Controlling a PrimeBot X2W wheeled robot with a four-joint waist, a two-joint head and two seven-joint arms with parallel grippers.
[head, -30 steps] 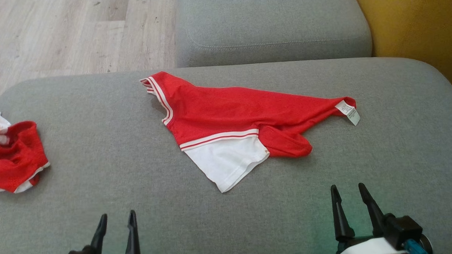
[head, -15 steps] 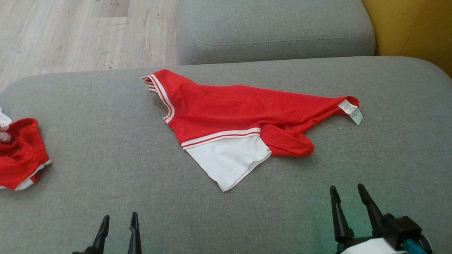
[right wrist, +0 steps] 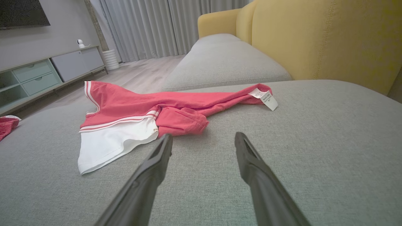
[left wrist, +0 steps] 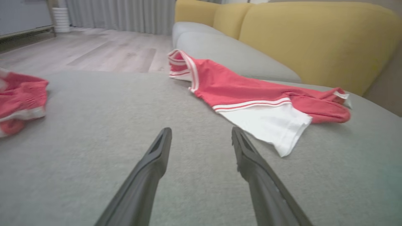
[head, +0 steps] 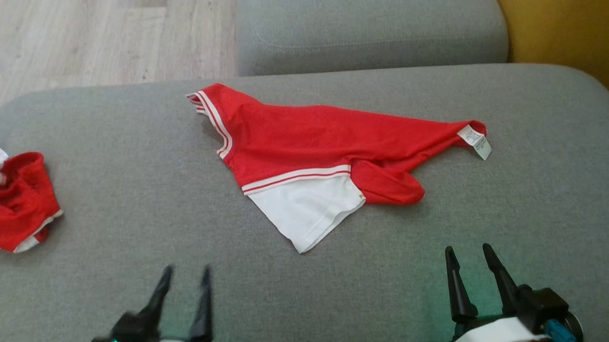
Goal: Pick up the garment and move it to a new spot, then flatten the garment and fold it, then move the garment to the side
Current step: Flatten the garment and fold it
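I'm seeing the garment (head: 305,140) lying 10-to-3 o'clock, at 11 from my nearer right tool (head: 468,252) and 1 from my left tool (head: 186,275), both gaping empty.

Garment (head: 305,140): red cloth of fine mesh weave, matt, with a smoother white knit panel. Sofa cushion (head: 132,160): grey, coarse woven upholstery, matt. Floor (head: 86,32): pale wood-grain boards, satin. Fingers (left wrist: 154,169): dark, smooth, matt plastic.
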